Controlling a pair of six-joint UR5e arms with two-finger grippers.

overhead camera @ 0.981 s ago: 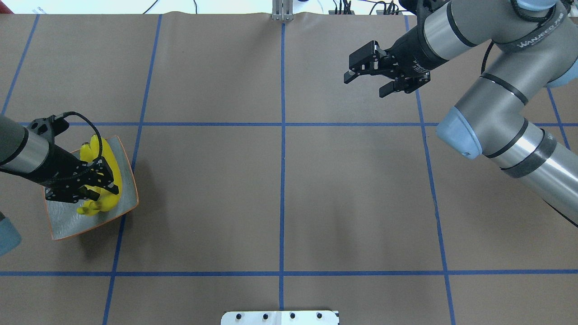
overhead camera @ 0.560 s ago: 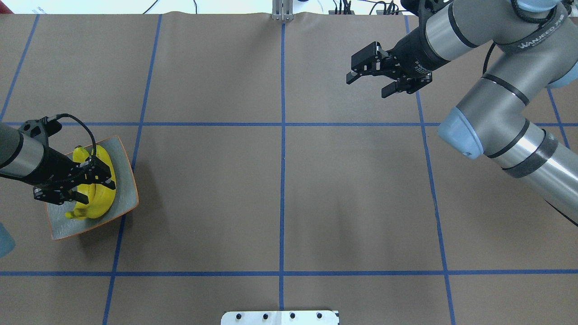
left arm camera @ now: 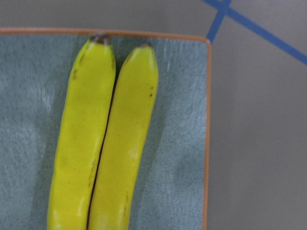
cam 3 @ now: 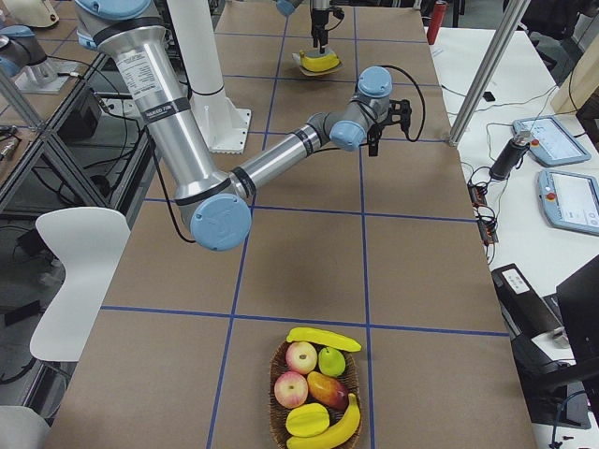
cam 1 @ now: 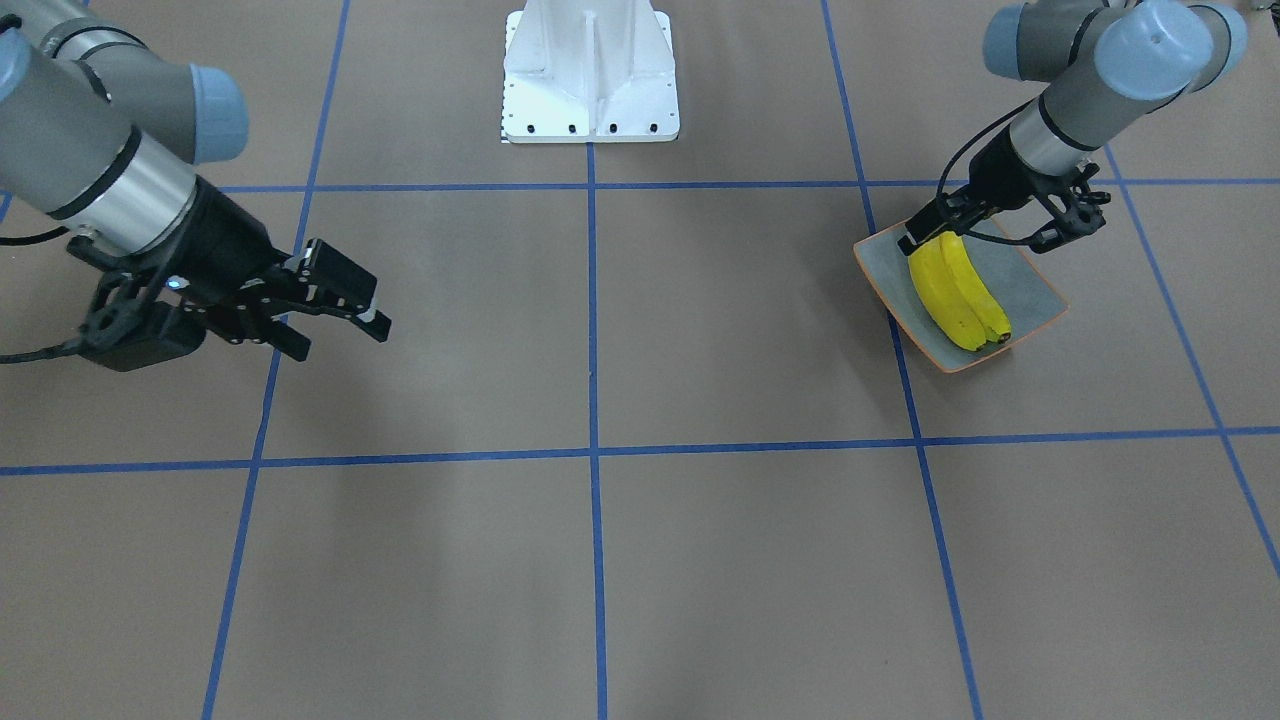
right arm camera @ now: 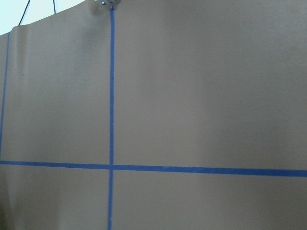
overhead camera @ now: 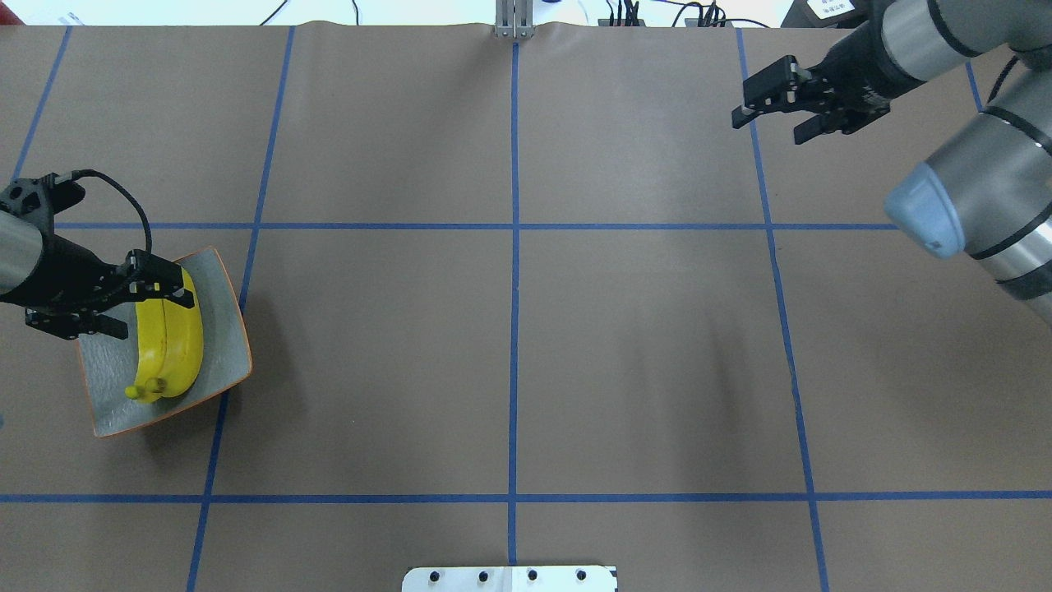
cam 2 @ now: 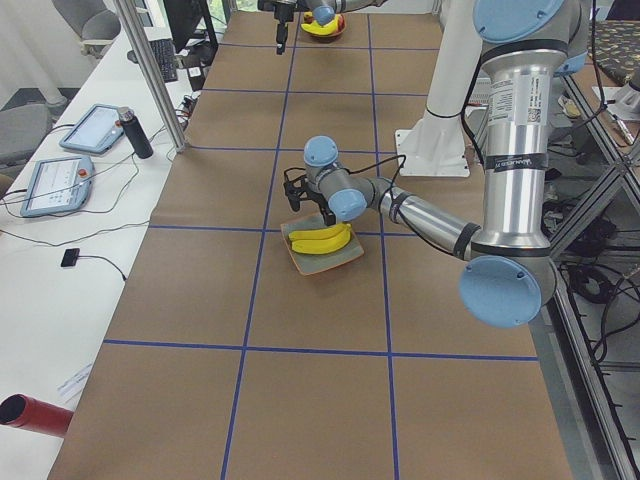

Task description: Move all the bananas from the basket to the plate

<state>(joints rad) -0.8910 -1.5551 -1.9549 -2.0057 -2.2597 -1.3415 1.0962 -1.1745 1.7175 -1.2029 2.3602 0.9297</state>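
Bananas (overhead camera: 168, 337), two of them, are lying side by side and touching along their length on the plate (overhead camera: 226, 353), directly beneath the left pincer (overhead camera: 154, 316). A second ago that pincer was sitting low over the plate, closing round the yellow fruit. Now it is drawing back toward the plate edge on its own arm's side, so I am judging that a delivery is just finishing and the pair is resting free. Its jaws are standing spread wide, one finger hanging over the end of the bananas and the other over the plate's rim, and they are gripping nothing. The left wrist view is showing only the two bananas and the grey-blue dish below, with no fingertip touching them. Well apart from it, across the brown table (overhead camera: 509, 329), the right pincer (overhead camera: 766, 130) is swinging farther out from the centre than it was a second ago. Its jaws are likewise gaping and carrying nothing, and only bare paper and blue tape are showing under it. Farthest off, beyond the right pincer at the table's end, the basket (cam 3: 278, 412) is holding at least two more bananas among apples and other fruit, so the task is looking only partly done and more trips are waiting.
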